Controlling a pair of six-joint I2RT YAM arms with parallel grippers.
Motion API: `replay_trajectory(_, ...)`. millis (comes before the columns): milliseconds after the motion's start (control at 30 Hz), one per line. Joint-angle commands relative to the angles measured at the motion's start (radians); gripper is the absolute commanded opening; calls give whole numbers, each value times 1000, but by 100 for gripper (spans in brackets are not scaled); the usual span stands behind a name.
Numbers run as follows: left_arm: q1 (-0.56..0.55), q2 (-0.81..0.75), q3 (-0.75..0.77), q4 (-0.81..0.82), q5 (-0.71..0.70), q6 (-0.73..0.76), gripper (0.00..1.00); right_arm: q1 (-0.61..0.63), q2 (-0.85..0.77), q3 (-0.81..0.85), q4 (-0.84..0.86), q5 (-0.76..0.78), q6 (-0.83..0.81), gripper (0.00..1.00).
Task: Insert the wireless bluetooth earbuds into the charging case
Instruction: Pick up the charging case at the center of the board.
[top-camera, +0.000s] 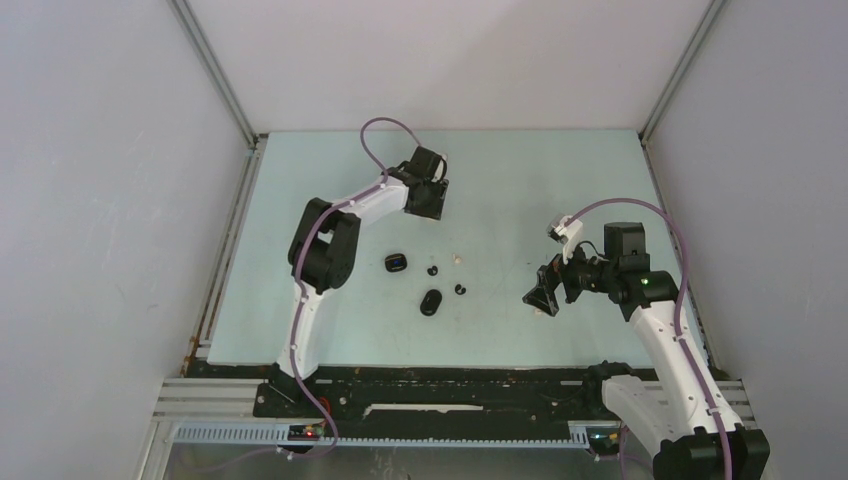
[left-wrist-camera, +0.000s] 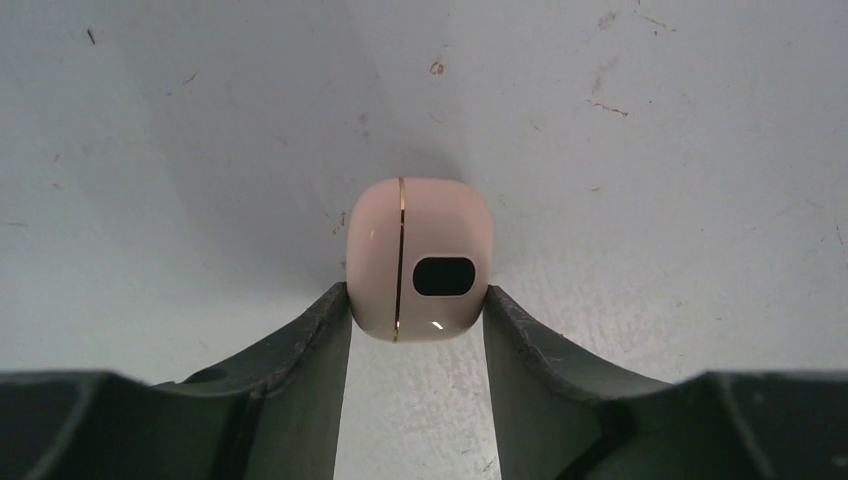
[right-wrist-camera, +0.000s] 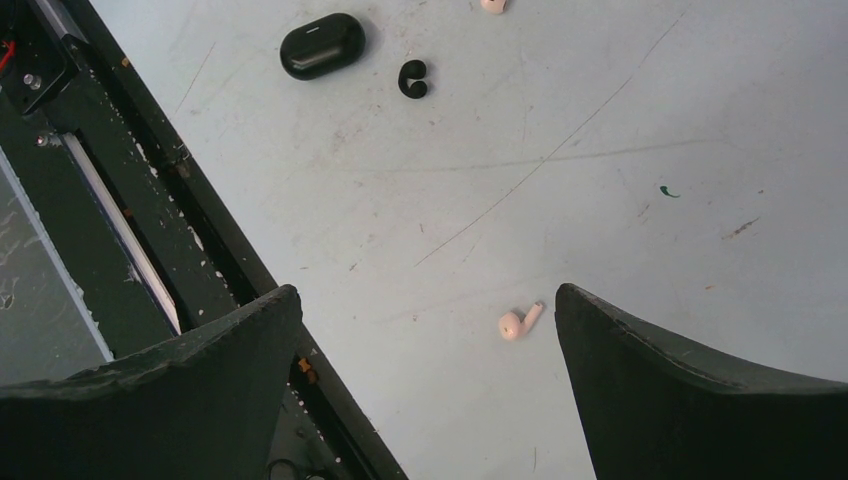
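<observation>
The left hand (left-wrist-camera: 418, 303) pinches a closed pink case (left-wrist-camera: 418, 250), one finger against each side, over the far part of the tabletop (left-wrist-camera: 200, 150). The case's seam is shut, so nothing inside it shows. The right hand (right-wrist-camera: 428, 295) is spread wide above a pink earbud (right-wrist-camera: 518, 322), which lies loose on the tabletop between the fingers, touching neither. Toward the middle sits a closed black case (right-wrist-camera: 322, 45) with a black earbud (right-wrist-camera: 412, 79) just beside it. Beyond them an open case (top-camera: 397, 262) shows blue inside; whether it holds an earbud cannot be told. A second black earbud (top-camera: 432, 270) and a pale earbud (top-camera: 458, 258) lie near it, outside any case.
</observation>
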Motion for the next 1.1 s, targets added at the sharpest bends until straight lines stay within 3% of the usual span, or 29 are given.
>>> replay_trajectory(0, 0, 12, 41, 1, 17, -4, 49, 2, -2, -3, 10, 7, -10, 100)
replay_trajectory(267, -23, -65, -64, 80, 18, 80, 31, 0, 0, -2, 37, 49, 51, 100)
replay_trajectory(400, -78, -189, -167, 130, -31, 151, 28, -45, -11, -2, 100, 71, 175, 100)
replay_trajectory(600, -160, -423, -374, 220, -28, 133, 26, -49, 47, 38, 92, 52, 205, 96)
replay_trajectory(867, -305, -693, -615, 330, -21, 197, 26, -36, 298, 220, -17, -167, 215, 77)
replay_trajectory(1067, -372, -815, -675, 328, 17, 268, 25, -14, 395, 274, -30, -338, 259, 73)
